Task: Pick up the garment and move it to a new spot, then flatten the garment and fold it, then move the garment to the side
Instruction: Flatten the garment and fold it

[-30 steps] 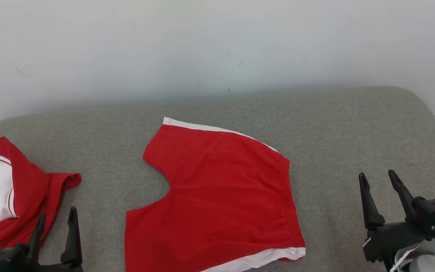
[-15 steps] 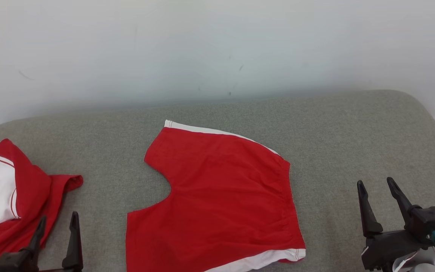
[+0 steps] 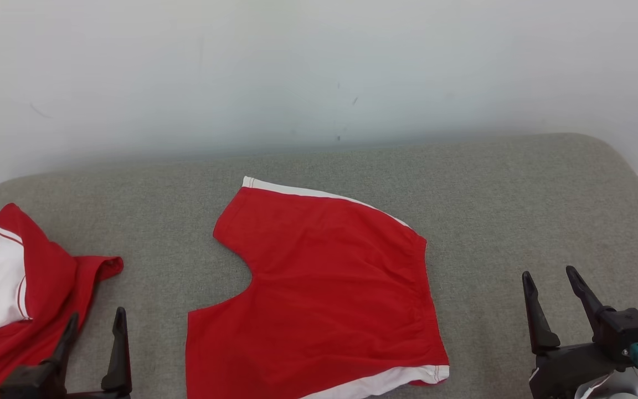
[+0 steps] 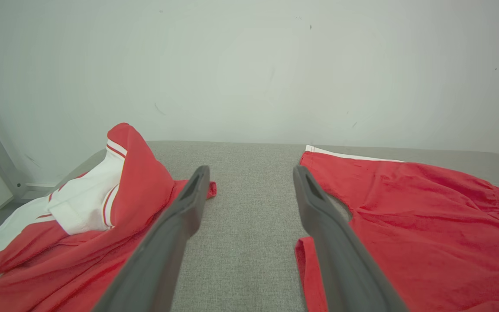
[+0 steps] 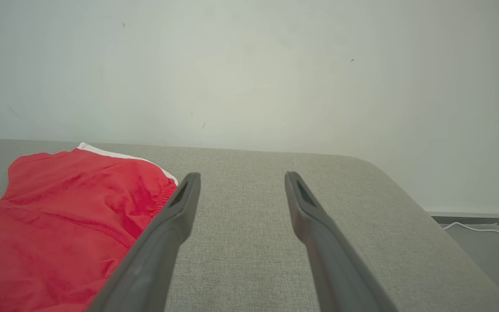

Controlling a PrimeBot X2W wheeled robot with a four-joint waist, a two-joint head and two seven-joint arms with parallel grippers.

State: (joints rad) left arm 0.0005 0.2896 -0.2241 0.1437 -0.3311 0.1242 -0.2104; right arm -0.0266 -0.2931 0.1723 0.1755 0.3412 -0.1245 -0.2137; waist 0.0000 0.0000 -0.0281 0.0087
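Red shorts (image 3: 319,288) flat on grey pad (image 3: 490,194) | left gripper (image 3: 97,314) fingers apart | right gripper (image 3: 548,272) fingers apart

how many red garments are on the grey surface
2: red shorts laid flat in the middle, and a crumpled red-and-white garment at the left edge, partly cut off by the frame.

High downward head view; low wallward wrist views; middle garment (image 3: 319,299) common.

Red shorts (image 3: 319,288) lower-left corner cut by bottom edge; crumpled red-white garment (image 3: 14,299) cut by left edge.
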